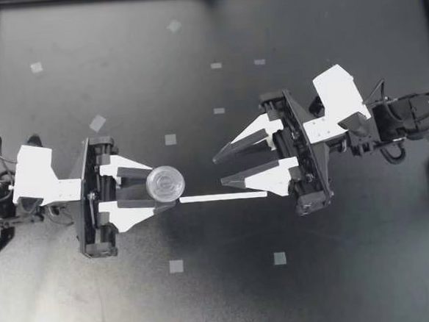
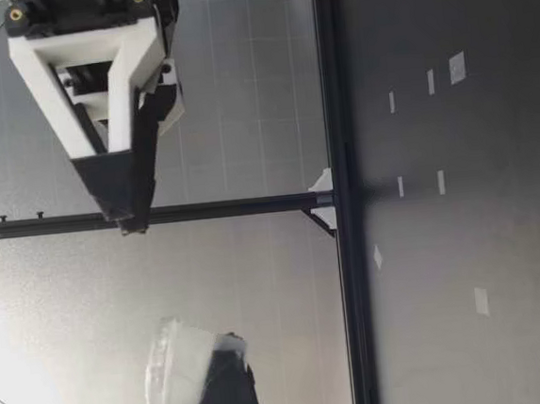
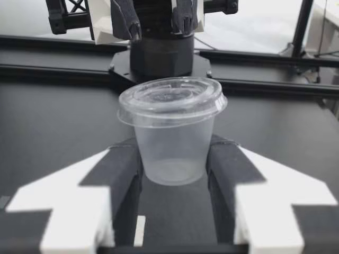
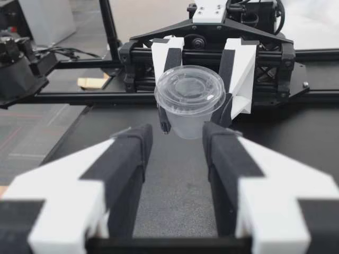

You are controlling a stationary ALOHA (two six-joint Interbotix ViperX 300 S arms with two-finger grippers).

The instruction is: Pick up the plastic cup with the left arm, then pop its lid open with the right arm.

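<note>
Clear lidded cup [image 1: 164, 184] clamped in left gripper [image 1: 149, 188], upright

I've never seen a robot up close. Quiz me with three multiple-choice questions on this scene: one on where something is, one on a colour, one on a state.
1. Where is the small cup?
A. On a shelf behind the arms
B. Between the left arm's fingers, raised off the table
C. Upside down on the floor

2. What colour is the cup?
A. Clear, see-through
B. Bright red
C. Solid black

3. How do the right arm's fingers stand?
A. Shut on the cup
B. Shut on a pen
C. Open, with nothing between them

Answers:
1. B: both left fingers press on its sides, and the low view shows it above the table.
2. A: its wall looks colourless and see-through in the left wrist view.
3. C: the top view shows them spread and stopping short of the cup.
</note>
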